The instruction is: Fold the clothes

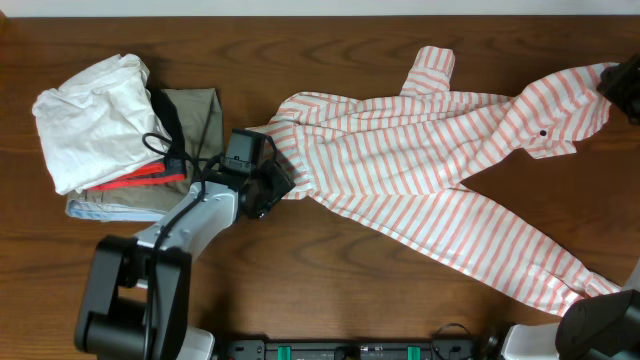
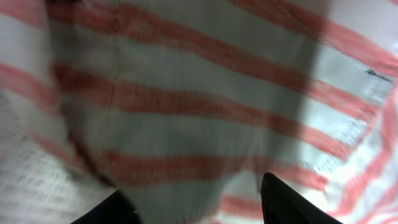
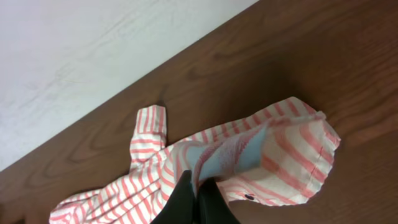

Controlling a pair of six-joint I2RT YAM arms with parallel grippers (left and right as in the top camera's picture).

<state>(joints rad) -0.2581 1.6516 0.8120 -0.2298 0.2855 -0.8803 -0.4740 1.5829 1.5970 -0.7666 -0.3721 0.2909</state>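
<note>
A dark brown wood-grain table (image 1: 330,50) fills the overhead view. A large, thin, long-sleeved, coral-pink-and-white striped shirt (image 1: 420,170) lies spread from the table's middle to its right edge. One sleeve points toward the far edge and another stretch runs to the near right corner. A small dark button (image 1: 543,132) shows near its right end. On the left sits a pile with a crumpled plain white garment (image 1: 90,120) on top, over an olive-khaki garment (image 1: 195,115), a red garment (image 1: 140,178) and a pale blue garment (image 1: 110,208). The left gripper (image 1: 272,187) sits at the shirt's left end. The right gripper (image 1: 622,85) is at its far right end.

In the left wrist view, blurred striped shirt (image 2: 186,99) fabric fills the frame. The left gripper (image 2: 193,208) has its two dark fingertips (image 2: 283,199) standing apart at the bottom edge.

The right wrist view shows the table (image 3: 323,56) with a pale surface (image 3: 93,50) beyond it. The right gripper (image 3: 196,199) has its fingers pressed together, clamped on a raised fold of the striped shirt (image 3: 292,155). A cuffed sleeve (image 3: 151,124) lies flat behind the fold.
</note>
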